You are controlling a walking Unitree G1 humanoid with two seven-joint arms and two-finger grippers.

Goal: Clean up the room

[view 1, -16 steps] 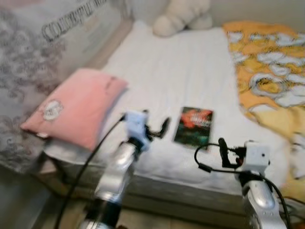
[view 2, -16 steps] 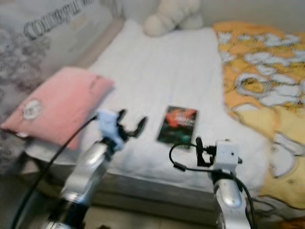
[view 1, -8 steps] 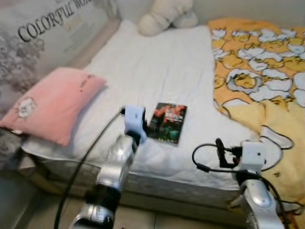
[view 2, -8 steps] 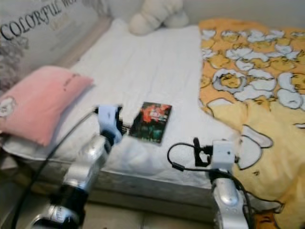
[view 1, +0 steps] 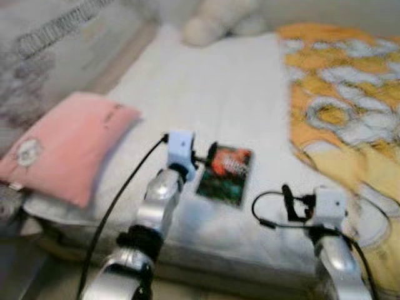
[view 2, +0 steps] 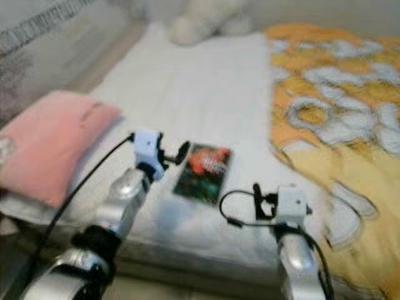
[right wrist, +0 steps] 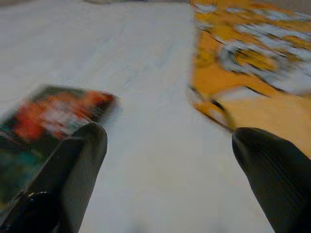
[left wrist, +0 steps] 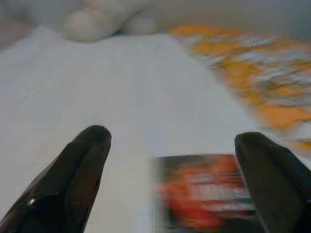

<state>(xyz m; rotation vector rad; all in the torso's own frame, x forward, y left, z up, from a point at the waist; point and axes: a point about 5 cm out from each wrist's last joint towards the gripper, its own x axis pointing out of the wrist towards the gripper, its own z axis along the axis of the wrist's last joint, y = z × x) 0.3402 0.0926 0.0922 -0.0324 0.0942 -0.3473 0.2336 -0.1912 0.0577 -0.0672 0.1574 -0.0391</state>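
Observation:
A dark book [view 1: 226, 174] with a red and green cover lies flat on the white bed sheet [view 1: 219, 94], near the bed's front edge. My left gripper [view 1: 203, 157] hovers at the book's far left corner, open; in the left wrist view the book [left wrist: 206, 194] lies low between the two spread fingers [left wrist: 82, 165]. My right gripper [view 1: 294, 201] is held over the sheet to the right of the book, nearer to me, open and holding nothing. In the right wrist view the book [right wrist: 48, 116] lies off to one side beyond one finger.
A pink pillow [view 1: 62, 144] lies at the bed's left front corner. A yellow patterned blanket [view 1: 350, 94] covers the right side of the bed. A white plush toy [view 1: 219, 19] sits at the far end. A printed grey wall hanging [view 1: 44, 56] runs along the left.
The view has swung and blurred as the camera moved. My left gripper has closed in from a gap left of the book to its far left corner. The right arm has shifted a little too.

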